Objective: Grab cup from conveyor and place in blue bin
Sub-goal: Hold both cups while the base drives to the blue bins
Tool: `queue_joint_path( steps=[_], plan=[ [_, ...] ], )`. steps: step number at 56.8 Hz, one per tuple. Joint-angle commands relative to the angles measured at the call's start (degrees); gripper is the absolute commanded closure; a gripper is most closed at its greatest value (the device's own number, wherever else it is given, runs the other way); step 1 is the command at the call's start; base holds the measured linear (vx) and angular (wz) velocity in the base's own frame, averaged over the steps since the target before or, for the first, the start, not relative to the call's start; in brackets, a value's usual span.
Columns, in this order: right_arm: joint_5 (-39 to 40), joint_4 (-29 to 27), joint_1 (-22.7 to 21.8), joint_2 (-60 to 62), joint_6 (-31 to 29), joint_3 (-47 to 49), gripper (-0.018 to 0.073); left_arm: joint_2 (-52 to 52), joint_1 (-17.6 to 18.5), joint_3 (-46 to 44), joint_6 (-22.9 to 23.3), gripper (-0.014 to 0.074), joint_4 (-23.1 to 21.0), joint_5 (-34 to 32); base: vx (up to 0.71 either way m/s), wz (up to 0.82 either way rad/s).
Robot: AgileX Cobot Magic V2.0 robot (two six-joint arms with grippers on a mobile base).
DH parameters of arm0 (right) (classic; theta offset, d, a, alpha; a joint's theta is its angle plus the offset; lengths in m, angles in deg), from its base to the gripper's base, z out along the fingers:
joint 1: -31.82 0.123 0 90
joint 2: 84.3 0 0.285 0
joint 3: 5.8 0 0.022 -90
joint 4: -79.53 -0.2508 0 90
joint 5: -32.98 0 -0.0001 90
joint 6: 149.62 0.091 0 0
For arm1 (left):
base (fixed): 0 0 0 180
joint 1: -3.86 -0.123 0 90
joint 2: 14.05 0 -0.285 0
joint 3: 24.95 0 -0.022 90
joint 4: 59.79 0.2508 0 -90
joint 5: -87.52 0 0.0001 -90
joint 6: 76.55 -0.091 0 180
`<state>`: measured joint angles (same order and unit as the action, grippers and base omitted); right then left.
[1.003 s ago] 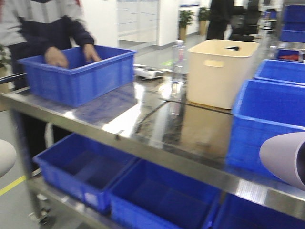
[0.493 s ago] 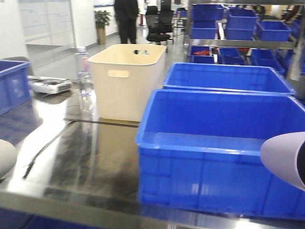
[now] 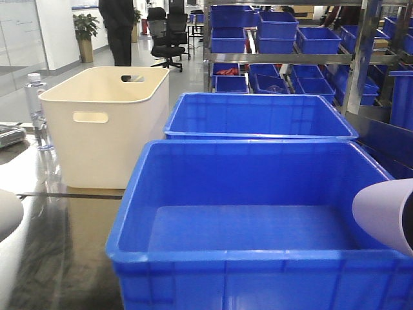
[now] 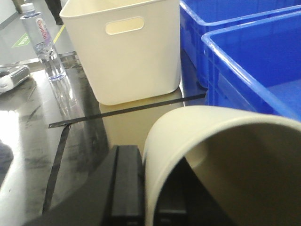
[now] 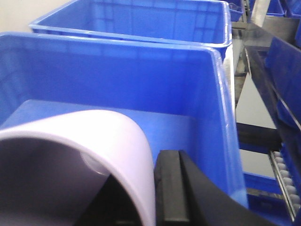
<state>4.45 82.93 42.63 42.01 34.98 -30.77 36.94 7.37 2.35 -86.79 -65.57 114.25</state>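
Note:
The blue bin [image 3: 258, 258] stands right in front of me, wide and empty; it also shows in the left wrist view [image 4: 254, 80] and the right wrist view [image 5: 117, 75]. My left gripper [image 4: 146, 188] is shut on the rim of a cream cup [image 4: 225, 141], held over the steel table left of the bin; the cup shows at the front view's left edge [image 3: 6, 213]. My right gripper [image 5: 151, 197] is shut on the rim of a lilac cup [image 5: 94, 136], held over the bin's near right corner [image 3: 387, 213]. The conveyor shows at the right wrist view's lower right.
A second blue crate [image 3: 258, 116] stands behind the bin. A cream-white tub [image 3: 103, 129] with handle cutouts stands to the left, with a water bottle [image 4: 42, 37] beyond it. Steel shelves of small blue bins [image 3: 277, 39] fill the back right. A person [image 3: 119, 26] stands far back.
The view has swung right along the steel table, past the person's blue crate and the cream tub, until the blue bin fills the front. Both cups have stayed in the grippers.

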Motion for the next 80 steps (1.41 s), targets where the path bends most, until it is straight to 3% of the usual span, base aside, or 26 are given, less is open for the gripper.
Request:
queue_joint_path(
  steps=[1,80],
  plan=[
    [4.99,0.51,-0.02,0.08,0.00,1.81,0.0568,-0.11,-0.05,-1.71,0.07,0.0603,-0.79,-4.70,0.18,-0.11],
    [5.05,0.90,-0.02,0.10,-0.05,1.81,0.0568,-0.11,-0.05,-1.71,0.07,0.0603,-0.79,-4.70,0.04,-0.01]
  ],
)
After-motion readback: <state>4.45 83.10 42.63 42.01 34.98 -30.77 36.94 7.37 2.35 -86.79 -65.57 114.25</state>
